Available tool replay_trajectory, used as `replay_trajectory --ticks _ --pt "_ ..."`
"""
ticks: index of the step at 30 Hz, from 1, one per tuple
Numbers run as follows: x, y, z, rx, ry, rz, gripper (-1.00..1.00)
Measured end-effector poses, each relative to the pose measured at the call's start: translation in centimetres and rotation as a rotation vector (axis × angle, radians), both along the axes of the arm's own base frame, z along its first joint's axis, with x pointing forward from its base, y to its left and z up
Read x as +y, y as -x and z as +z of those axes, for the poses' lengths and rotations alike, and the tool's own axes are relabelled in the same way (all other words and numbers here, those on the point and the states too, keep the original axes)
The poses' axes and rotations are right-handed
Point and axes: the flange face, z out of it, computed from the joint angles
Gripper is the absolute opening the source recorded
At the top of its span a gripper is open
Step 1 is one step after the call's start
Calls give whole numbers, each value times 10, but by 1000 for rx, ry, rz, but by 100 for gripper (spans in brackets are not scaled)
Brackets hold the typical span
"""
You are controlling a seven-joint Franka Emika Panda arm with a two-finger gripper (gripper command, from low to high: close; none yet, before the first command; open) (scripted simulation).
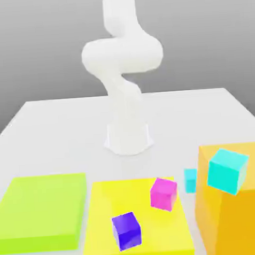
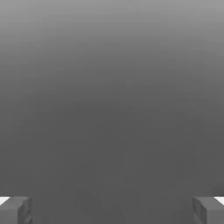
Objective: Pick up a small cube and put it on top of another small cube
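The small cube (image 1: 190, 180) rests on the table (image 1: 55, 134), between the yellow block (image 1: 105, 243) and the orange block (image 1: 238, 223). The claw (image 2: 112, 210) is spread wide, holding nothing, facing blank grey background.

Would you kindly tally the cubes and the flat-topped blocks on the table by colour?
Cyan cubes: 2, small and large
Magenta cube: 1
Purple cube: 1
Green block: 1
Yellow block: 1
Orange block: 1
Total: 7

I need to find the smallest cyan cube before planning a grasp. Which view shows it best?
The exterior view: the small cube sits on the table between the yellow block and the orange block. The hand view gives grey background and open fingertips.
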Motion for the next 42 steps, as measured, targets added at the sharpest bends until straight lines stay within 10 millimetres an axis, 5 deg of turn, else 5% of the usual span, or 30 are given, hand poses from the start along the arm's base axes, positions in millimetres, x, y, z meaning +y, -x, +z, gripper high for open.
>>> replay_trajectory --ticks 5,9,14,19,22,27,35,36,42 --pt "76 -27 -96 142 227 351 0" --pt "136 -22 -178 242 399 656 0" --pt "198 15 -277 345 600 1055 0" --pt "233 80 -386 446 750 1477 0" --pt "222 106 -441 504 729 1580 0" --pt "157 108 -489 609 534 1312 0" --pt "150 108 -548 621 512 1275 0" --pt "149 108 -554 621 513 1275 -100" --pt "149 109 -557 623 514 1274 -100"
